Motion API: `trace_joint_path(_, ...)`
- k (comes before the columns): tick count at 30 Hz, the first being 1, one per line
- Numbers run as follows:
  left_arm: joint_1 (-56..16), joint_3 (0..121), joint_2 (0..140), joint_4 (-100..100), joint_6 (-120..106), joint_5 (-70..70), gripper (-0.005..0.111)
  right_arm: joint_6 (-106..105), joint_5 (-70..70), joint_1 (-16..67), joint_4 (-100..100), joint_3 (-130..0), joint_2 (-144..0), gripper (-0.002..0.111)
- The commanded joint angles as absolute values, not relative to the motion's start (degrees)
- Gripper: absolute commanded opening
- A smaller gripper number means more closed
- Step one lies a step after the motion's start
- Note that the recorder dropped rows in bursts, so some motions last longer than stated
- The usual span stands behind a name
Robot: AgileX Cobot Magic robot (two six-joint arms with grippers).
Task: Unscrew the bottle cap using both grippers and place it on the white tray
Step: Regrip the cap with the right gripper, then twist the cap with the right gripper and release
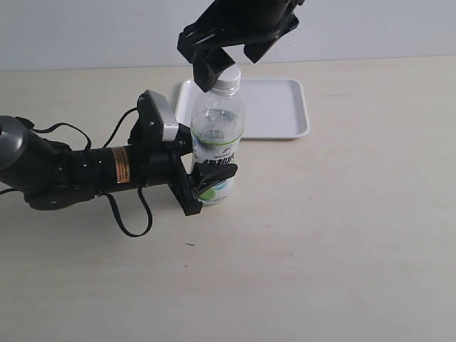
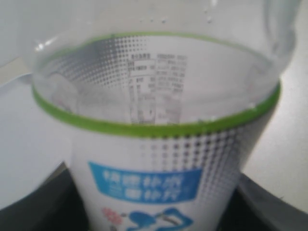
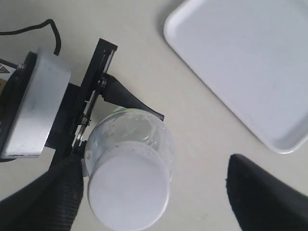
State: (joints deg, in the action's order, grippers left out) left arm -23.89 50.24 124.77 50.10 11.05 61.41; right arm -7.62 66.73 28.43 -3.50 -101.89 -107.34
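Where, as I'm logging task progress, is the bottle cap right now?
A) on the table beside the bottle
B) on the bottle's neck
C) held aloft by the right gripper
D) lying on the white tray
B: the bottle cap sits on the bottle, with the jaws of the right gripper open either side of it.

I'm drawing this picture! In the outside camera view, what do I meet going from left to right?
black arm with the orange label → bottle → white tray
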Motion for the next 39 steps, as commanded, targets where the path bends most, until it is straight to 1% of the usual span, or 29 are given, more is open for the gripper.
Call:
trace_joint_path(1,-24.0,50.1,124.4,50.3,11.0,61.8,0.000,-7.2,66.2,28.4,-3.1,-102.2,-107.5,0.067)
trace_joint_path(8,-24.0,50.1,124.4,50.3,11.0,61.8,0.000,-3.1,67.5,28.4,-4.1,-102.2,-107.5,0.040)
trace_joint_path(11,-24.0,50.1,124.4,50.3,11.0,61.8,0.000,-2.2,67.4,28.4,-4.7,-102.2,-107.5,0.024)
trace_joint_path(15,-24.0,50.1,124.4,50.3,11.0,61.8,0.000,-3.9,67.4,28.4,-6.7,-102.2,-107.5,0.000)
trace_joint_path(22,-24.0,50.1,124.4,50.3,11.0,61.8,0.000,-15.2,67.4,28.4,-7.5,-102.2,-107.5,0.000)
trace_joint_path(33,-24.0,50.1,124.4,50.2,11.5,61.8,0.000,-48.1,67.3,28.4,-7.5,-102.2,-107.5,0.000)
trace_joint_path(39,-24.0,50.1,124.4,50.2,11.8,61.8,0.000,-61.5,67.3,28.4,-7.4,-102.2,-107.5,0.000)
